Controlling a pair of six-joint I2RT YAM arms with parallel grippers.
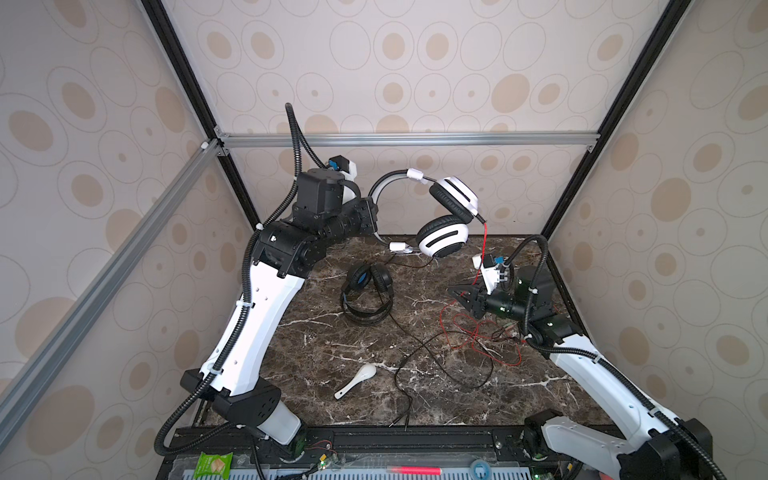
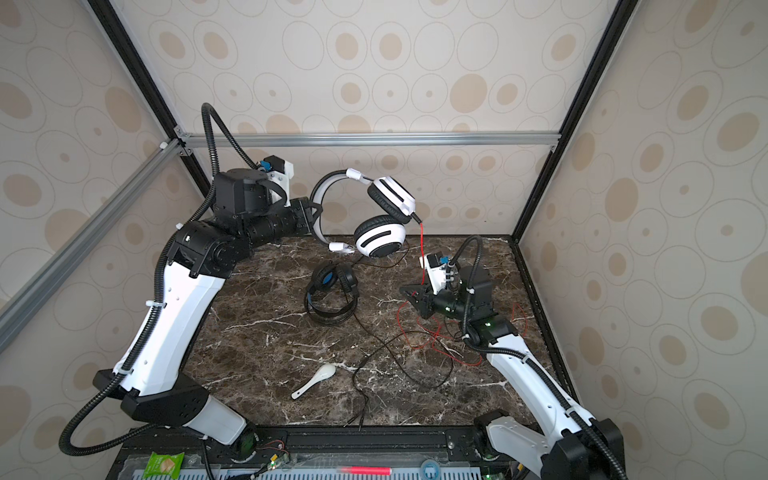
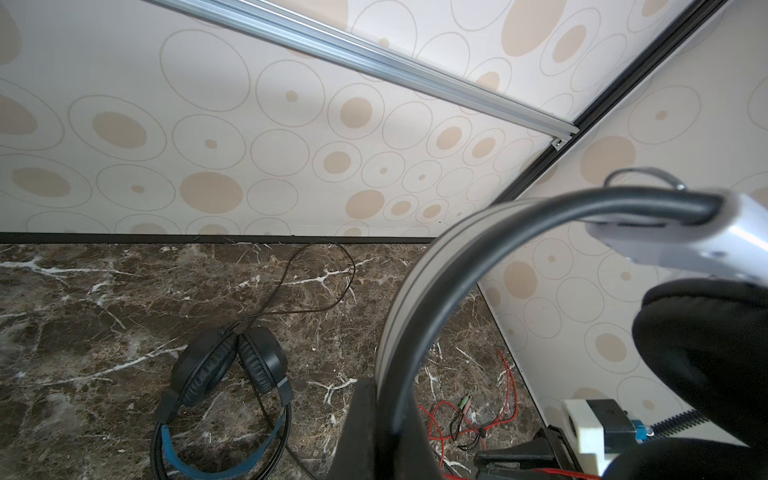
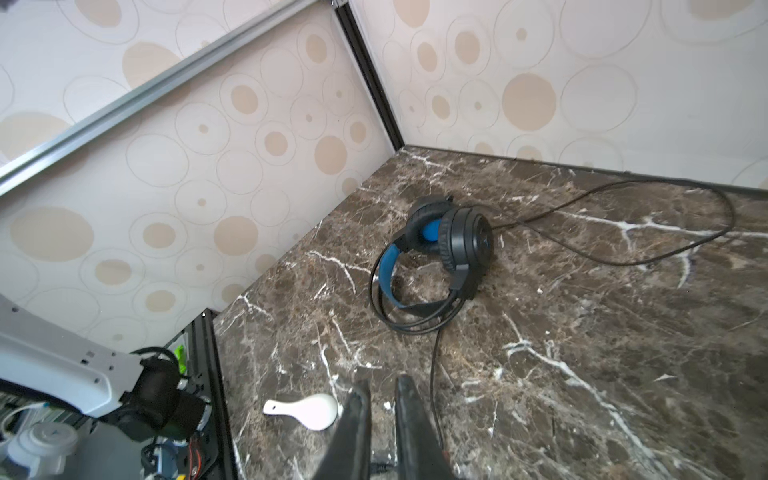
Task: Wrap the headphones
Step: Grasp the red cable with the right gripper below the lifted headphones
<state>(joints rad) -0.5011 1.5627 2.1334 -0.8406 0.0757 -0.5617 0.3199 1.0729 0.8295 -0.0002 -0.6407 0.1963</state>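
Two pairs: white-and-black headphones (image 1: 442, 241) (image 2: 380, 239) up in the air, black headphones (image 1: 382, 279) (image 2: 347, 280) down on the counter (image 1: 324, 345) (image 2: 257, 340).

Left jaws clamped on the white headband, seen close in the left wrist view (image 3: 415, 311), with the pair held above the far edge of the counter and both earcups out toward the right edge. Red cable (image 2: 422, 249) dropping from the upper cup to the right jaws, low over the counter near the right edge. Right jaws slightly apart, no cable visible between the tips in the right wrist view, so unclear whether pinched. Remaining red cable in loose loops by the right edge. Black pair (image 4: 461, 237) (image 3: 232, 361) midway along the far half, cups together, blue inside the headband, thin black cable (image 4: 432, 365) trailing to the near edge. White spoon (image 1: 359, 378) (image 4: 307, 409) toward the near edge, well apart from both pairs.
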